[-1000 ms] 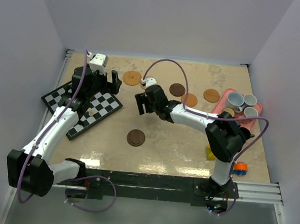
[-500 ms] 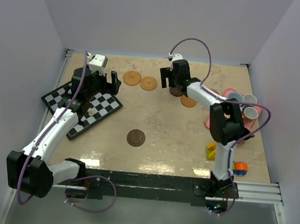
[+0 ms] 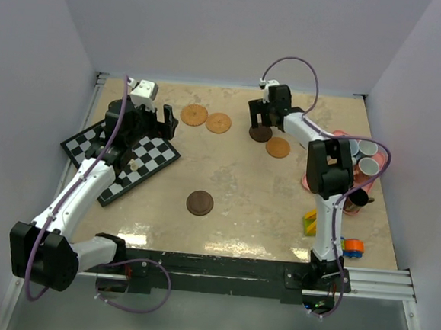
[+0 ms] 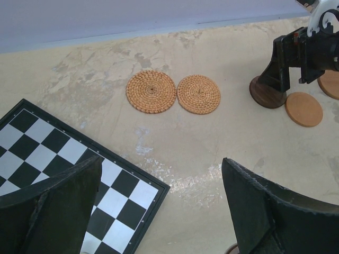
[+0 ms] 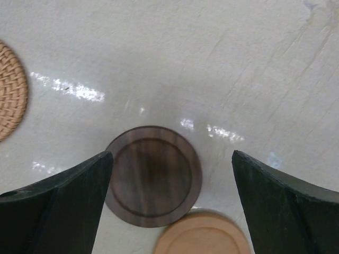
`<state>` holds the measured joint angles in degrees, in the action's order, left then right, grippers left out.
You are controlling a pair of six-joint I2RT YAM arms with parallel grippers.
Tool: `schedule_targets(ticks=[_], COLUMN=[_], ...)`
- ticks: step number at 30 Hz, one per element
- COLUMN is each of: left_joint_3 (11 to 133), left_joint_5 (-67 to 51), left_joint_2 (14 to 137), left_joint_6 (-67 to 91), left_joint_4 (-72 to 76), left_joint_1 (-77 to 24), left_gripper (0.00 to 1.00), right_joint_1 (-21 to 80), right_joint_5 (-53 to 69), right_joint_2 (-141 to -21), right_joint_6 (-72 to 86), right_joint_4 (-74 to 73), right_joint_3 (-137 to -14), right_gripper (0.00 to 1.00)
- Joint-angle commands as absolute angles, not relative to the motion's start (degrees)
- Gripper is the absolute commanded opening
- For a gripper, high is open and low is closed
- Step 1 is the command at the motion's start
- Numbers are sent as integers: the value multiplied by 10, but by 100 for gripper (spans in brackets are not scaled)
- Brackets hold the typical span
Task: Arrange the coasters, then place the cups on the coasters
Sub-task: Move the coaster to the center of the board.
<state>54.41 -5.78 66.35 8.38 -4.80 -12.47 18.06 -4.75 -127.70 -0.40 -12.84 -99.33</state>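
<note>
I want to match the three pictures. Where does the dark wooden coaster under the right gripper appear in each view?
Top external: dark wooden coaster, far side, right of centre, under the right gripper.
Left wrist: coaster upper right, partly behind that gripper.
Right wrist: coaster lower centre, between the open fingers.
Shared landmark: the smooth tan coaster beside it.

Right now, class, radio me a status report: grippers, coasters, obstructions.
Left gripper open, empty, by chessboard. Right gripper open over dark brown coaster, holding nothing. Tan coaster close beside it; cups not yet placed.
</note>
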Motion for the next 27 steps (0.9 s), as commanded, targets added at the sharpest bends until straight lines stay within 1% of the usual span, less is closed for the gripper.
schedule_targets(ticks=[1, 6, 14, 17, 21, 25, 27], left_joint_3=[547, 546, 548, 548, 547, 547, 547], left_joint_5=[-68, -68, -69, -69, -69, -69, -69], left_joint_2=[668, 671, 671, 671, 671, 671, 671], left_joint_6=[91, 91, 91, 91, 91, 91, 91], left_joint_4=[-26, -26, -27, -27, -28, -29, -29], left_joint_1=[-127, -127, -127, -127, -127, -127, -127], left_gripper=[99, 99, 100, 100, 100, 100, 100], right_joint_1=[159, 156, 156, 156, 158, 163, 170], right_joint_5=[13, 64, 91, 103, 111, 121, 125], right_joint_2=[-1303, -1321, -1329, -1321, -1297, -1274, -1266], right_joint_6=[-25, -25, -17, -15, -4, 13, 12], right_joint_4=[-152, -160, -162, -161, -128, -105, -98], right_joint_3=[-1054, -1057, -1045, -1024, -965, -918, -897], right_gripper=[99, 99, 99, 98, 98, 93, 88])
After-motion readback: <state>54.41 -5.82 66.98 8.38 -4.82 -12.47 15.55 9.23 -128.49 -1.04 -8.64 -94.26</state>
